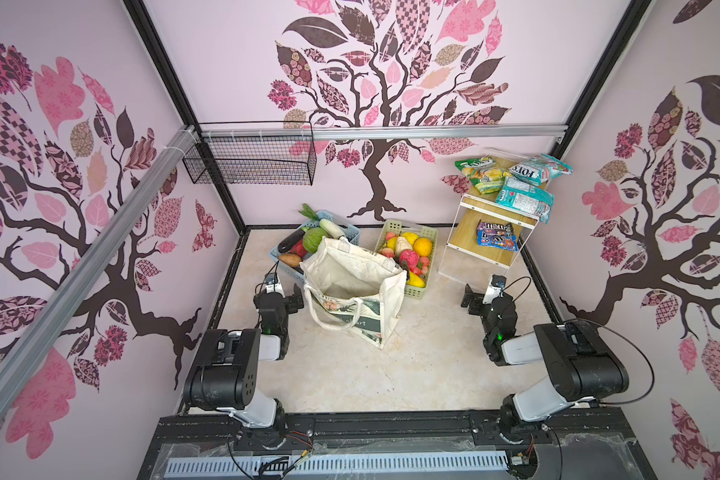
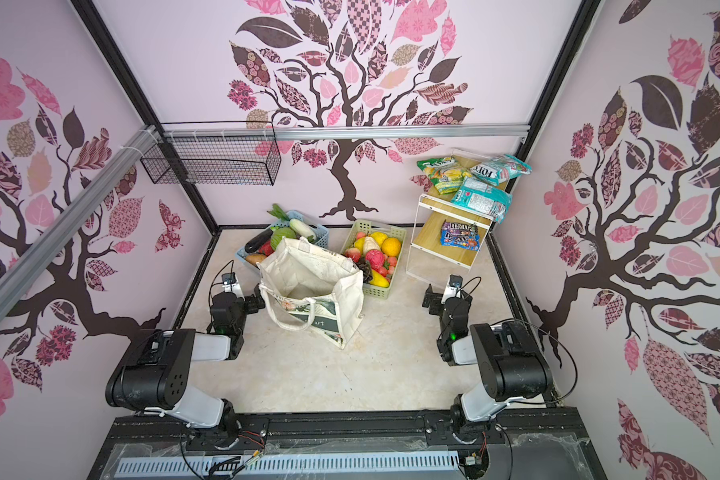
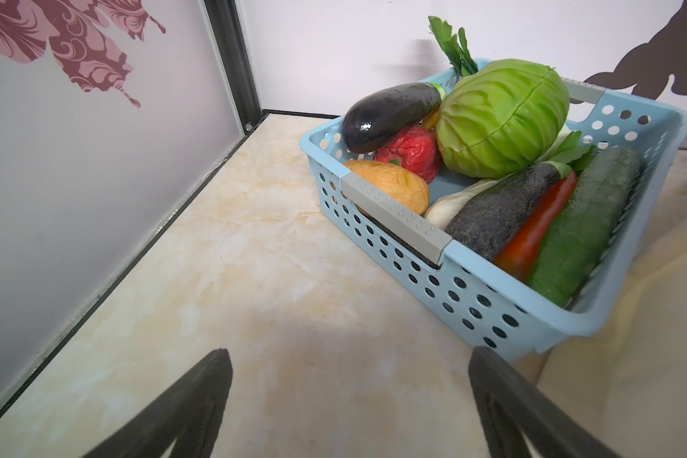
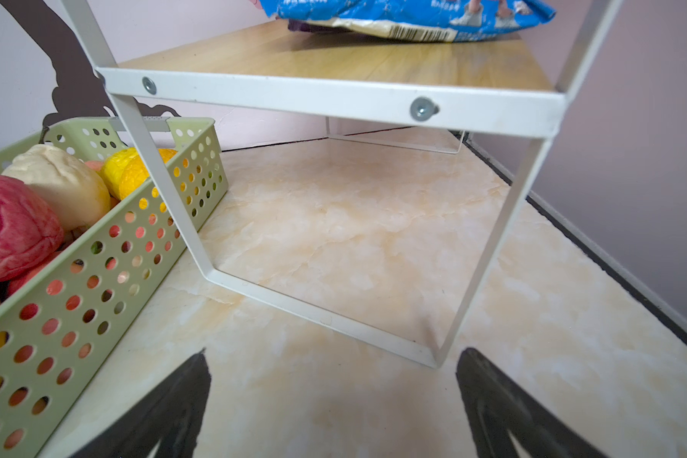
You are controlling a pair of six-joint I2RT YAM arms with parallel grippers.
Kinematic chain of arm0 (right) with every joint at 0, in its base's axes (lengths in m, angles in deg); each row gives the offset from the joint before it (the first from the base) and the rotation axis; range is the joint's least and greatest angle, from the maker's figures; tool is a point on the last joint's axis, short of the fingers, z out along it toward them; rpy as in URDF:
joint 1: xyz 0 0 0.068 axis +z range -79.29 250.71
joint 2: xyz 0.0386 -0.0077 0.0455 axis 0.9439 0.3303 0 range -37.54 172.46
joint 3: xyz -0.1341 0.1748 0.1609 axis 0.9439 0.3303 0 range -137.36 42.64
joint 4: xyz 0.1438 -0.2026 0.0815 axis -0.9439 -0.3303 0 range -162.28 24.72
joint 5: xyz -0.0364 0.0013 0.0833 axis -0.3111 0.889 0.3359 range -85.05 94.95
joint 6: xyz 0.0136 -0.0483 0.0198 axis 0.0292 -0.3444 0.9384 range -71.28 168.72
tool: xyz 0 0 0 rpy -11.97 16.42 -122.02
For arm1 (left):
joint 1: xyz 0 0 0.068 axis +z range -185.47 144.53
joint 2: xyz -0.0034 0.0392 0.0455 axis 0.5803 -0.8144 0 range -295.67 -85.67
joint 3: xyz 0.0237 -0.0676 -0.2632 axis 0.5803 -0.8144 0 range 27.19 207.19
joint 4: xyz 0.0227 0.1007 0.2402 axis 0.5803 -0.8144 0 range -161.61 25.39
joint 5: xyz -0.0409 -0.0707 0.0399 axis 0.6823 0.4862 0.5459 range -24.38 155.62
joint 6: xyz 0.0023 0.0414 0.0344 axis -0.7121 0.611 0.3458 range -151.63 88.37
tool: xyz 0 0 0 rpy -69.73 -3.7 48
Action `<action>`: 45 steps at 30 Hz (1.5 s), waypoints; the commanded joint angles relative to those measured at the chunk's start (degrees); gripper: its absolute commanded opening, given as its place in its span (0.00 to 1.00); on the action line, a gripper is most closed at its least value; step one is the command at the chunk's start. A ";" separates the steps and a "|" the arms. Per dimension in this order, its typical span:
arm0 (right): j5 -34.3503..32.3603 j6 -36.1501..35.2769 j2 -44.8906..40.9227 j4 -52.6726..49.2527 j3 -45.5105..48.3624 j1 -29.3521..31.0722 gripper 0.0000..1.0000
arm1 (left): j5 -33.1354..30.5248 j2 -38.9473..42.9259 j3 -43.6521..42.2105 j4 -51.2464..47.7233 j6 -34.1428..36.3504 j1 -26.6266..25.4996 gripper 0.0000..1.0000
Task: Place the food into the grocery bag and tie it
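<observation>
Marble tabletop point(image 1: 350, 374) bears one tote point(image 1: 385, 299), one blue basket point(image 3: 472, 293), one green basket point(image 1: 420, 290).

I see pale pink walls point(image 1: 225, 62) with tree decals, a cream marbled counter point(image 1: 350, 374), a black wire basket point(image 1: 250, 160) hung on an aluminium rail point(image 1: 433, 134), and a white-framed wooden shelf point(image 1: 464, 243).

Tote point(image 1: 385, 305) upright, mouth open; food still outside it.
We note the cream tote mid-floor, handle drooping over its "art" print. Cabbage point(image 3: 500, 119) and radish point(image 1: 331, 227) lie in the blue basket point(image 3: 472, 289) behind it, banana point(image 1: 415, 280) in the green basket point(image 4: 96, 285), blue packet point(image 1: 497, 242) on the shelf point(image 1: 466, 239).
</observation>
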 commanded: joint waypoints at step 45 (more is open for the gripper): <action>8.30 9.60 -17.56 -61.81 -25.02 15.85 0.97 | -0.75 23.76 50.67 -102.67 -33.49 -5.74 0.90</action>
